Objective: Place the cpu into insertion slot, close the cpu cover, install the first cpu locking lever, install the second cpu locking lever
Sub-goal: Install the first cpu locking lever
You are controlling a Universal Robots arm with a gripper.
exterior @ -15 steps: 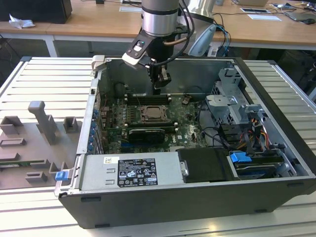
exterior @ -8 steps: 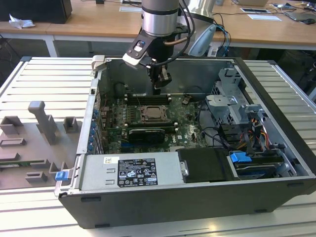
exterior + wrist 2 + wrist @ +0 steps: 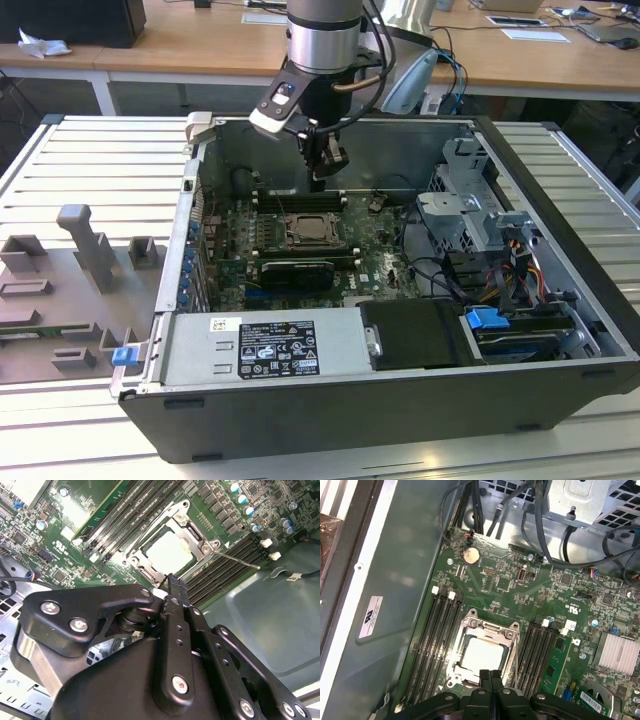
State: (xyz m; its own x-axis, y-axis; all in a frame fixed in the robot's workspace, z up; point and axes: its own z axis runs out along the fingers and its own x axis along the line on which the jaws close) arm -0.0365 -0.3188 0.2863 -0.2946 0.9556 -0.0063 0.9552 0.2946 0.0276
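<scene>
Before wooden desks (image 3: 200, 45), a slatted metal table (image 3: 70, 445) holds the case (image 3: 330, 420); fingers (image 3: 485, 678), pinched together empty, hover near the cpu (image 3: 481, 653).

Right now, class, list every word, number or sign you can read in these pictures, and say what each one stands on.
Label on the power supply box: print too small to read.
White sticker on the case wall: too blurred to read.
White markings on the green circuit board: too small to read.
Nothing can be quoted reliably.
</scene>
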